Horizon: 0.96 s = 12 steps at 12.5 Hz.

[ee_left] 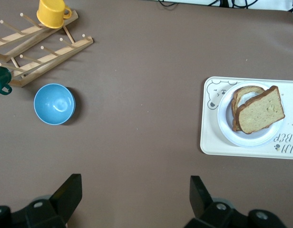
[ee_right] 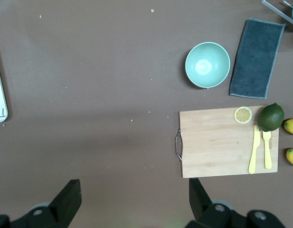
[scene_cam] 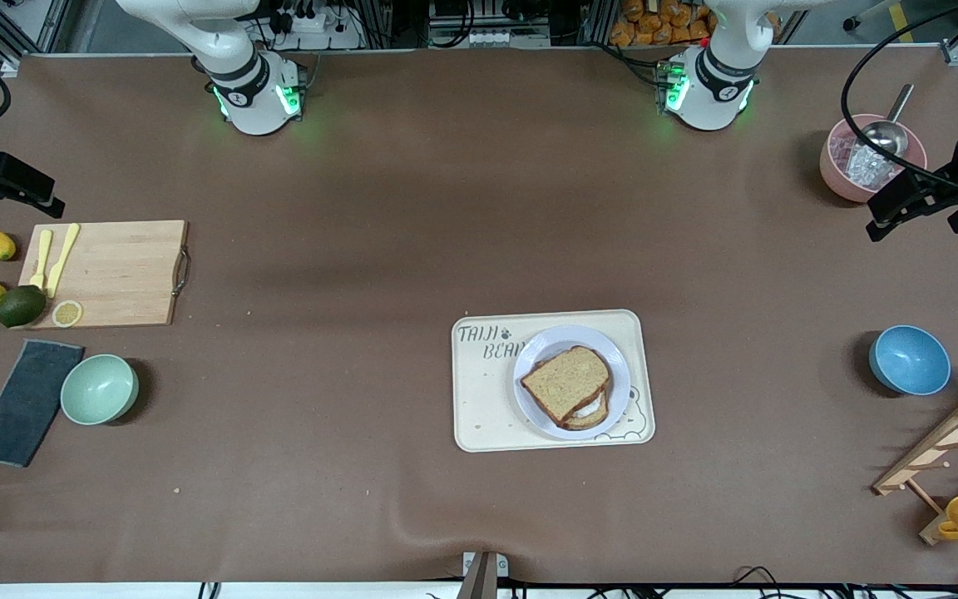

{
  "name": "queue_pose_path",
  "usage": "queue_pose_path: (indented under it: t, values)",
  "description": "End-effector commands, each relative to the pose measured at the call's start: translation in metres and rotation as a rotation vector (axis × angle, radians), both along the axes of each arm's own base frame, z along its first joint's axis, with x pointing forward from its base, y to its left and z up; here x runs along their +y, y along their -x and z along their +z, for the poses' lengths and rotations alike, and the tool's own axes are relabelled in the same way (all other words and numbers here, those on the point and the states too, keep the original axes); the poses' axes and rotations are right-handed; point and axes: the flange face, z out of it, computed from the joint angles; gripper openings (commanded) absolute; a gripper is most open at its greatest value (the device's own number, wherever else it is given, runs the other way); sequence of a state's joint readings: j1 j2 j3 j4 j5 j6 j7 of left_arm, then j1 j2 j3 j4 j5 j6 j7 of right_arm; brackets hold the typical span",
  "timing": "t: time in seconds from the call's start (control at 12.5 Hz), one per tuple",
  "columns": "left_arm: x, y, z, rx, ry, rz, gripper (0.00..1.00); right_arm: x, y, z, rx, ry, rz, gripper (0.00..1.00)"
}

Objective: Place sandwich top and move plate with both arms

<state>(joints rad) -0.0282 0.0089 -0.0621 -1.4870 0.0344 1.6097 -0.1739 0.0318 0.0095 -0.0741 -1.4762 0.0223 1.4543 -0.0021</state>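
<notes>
The sandwich top [scene_cam: 566, 383], a plain brown slice, lies on a lower slice with egg white showing at its edge. Both rest on the pale round plate [scene_cam: 610, 356], which stands on the cream bear-printed tray [scene_cam: 479, 399] in the middle of the table. The left wrist view shows the sandwich top [ee_left: 260, 111] and the plate [ee_left: 225, 118] from high up. My left gripper [ee_left: 135, 197] hangs open and holds nothing, high over the left arm's end of the table [scene_cam: 911, 223]. At the right arm's end my right gripper [ee_right: 134, 199] is likewise open and high [scene_cam: 9, 204].
At the right arm's end are a wooden cutting board [scene_cam: 113, 270] with yellow cutlery, lemons, an avocado, a green bowl [scene_cam: 99, 389] and a dark cloth [scene_cam: 26, 401]. At the left arm's end are a blue bowl [scene_cam: 909, 359], a wooden rack [scene_cam: 945, 449] with a yellow cup, and a pink bowl [scene_cam: 841, 170].
</notes>
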Motion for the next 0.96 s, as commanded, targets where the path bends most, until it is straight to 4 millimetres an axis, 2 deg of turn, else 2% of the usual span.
queue_pose_path:
  t: [0.0, 0.24, 0.48, 0.88]
  values:
    - [0.004, 0.014, -0.003, 0.019, 0.014, -0.016, 1.00, 0.001, 0.005, 0.002, 0.005, 0.017, -0.004, 1.00]
    - [0.005, 0.021, -0.012, 0.047, 0.012, -0.035, 1.00, -0.002, 0.006, 0.003, 0.005, 0.017, -0.007, 1.00]
    - [-0.001, 0.025, -0.010, 0.046, 0.007, -0.061, 1.00, -0.003, 0.005, 0.001, 0.008, 0.017, -0.010, 1.00]
    - [0.002, 0.025, -0.005, 0.045, 0.003, -0.062, 1.00, -0.003, 0.005, 0.000, 0.009, 0.017, -0.010, 1.00]
